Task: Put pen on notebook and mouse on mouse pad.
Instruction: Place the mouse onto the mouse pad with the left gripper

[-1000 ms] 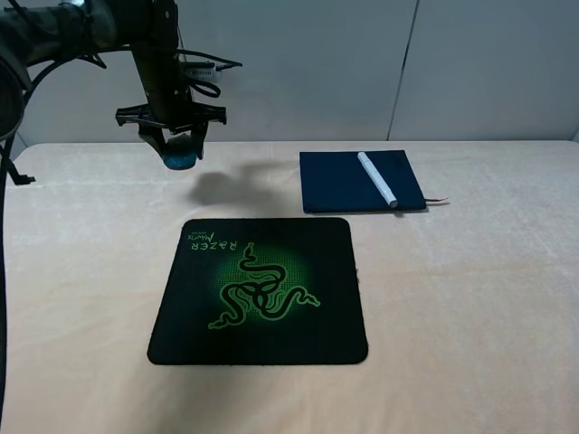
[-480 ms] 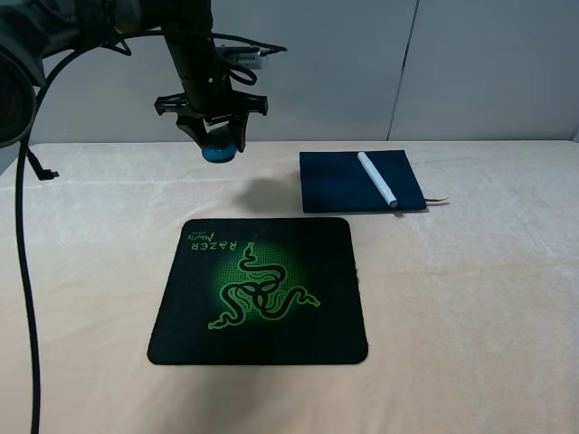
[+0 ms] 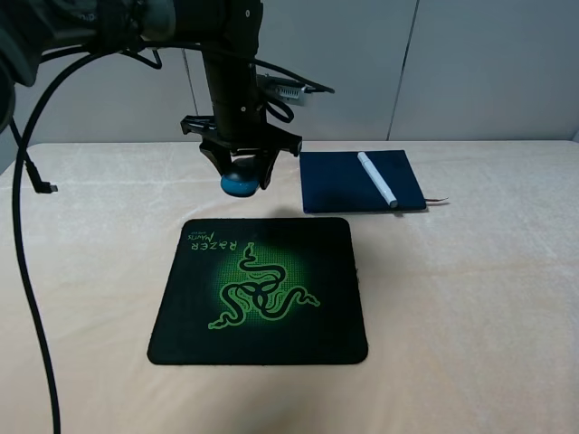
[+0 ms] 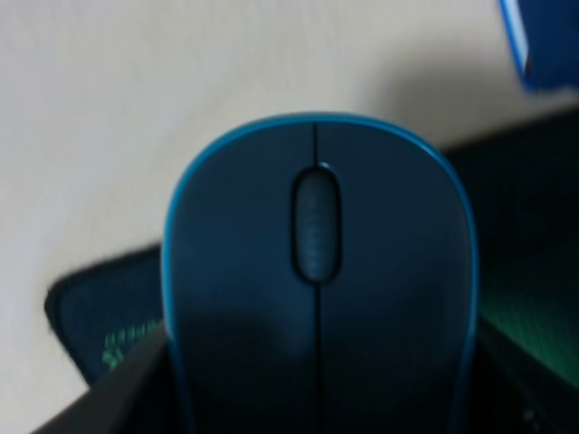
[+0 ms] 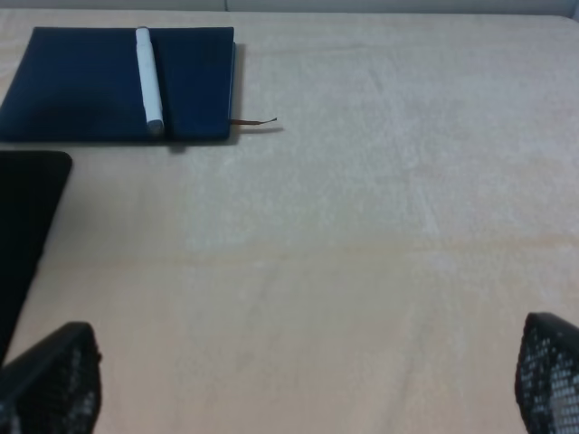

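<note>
My left gripper (image 3: 241,174) hangs in the air, shut on the teal-sided mouse (image 3: 240,184), just beyond the far edge of the black mouse pad (image 3: 261,289) with its green snake emblem. The left wrist view is filled by the mouse's dark top and scroll wheel (image 4: 317,298), with the mouse pad's edge (image 4: 95,321) below. The white pen (image 3: 377,179) lies on the navy notebook (image 3: 339,185) at the back right. In the right wrist view the pen (image 5: 147,77) rests across the notebook (image 5: 81,86). My right gripper (image 5: 298,384) is open and holds nothing.
A thin ribbon bookmark (image 5: 255,121) sticks out of the notebook. A cream cloth (image 3: 479,298) covers the table. The left arm's black cable (image 3: 23,235) loops down along the left side. A grey wall stands behind the table.
The left arm has carried the mouse rightwards and lower, from the far left towards the mouse pad's far edge. Pen, notebook and pad have not moved.
</note>
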